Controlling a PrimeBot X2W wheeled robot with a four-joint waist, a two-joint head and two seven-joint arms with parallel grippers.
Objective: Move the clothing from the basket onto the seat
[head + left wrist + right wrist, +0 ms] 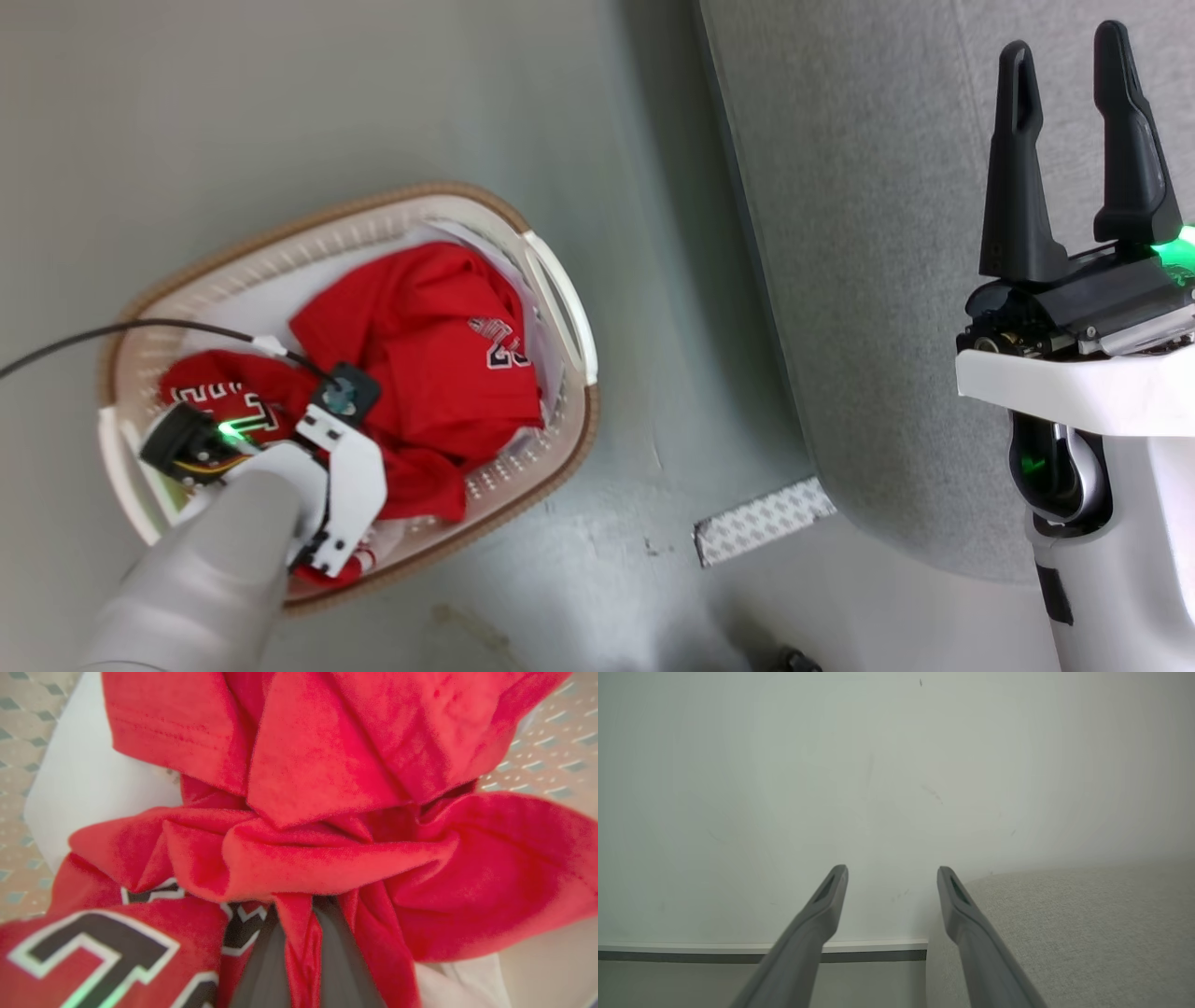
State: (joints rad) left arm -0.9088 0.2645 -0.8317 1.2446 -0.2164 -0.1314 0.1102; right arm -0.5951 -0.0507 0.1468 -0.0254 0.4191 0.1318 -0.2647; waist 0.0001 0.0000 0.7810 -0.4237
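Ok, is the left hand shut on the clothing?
Shut: a fold of the clothing sits pinched between the fingers of the left hand.

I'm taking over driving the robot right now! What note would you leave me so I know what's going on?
Left gripper: shut on a fold of the red clothing, down inside the basket.
Right gripper: open, empty, held up over the sofa.
Things: the clothing lies bunched in the basket on the floor; the sofa is to the basket's right in the head view.
Done: grip taken; no clothing on the visible part of the sofa.
Left: lift the clothing, carry it to the sofa, let go; probably go back for anything left behind.
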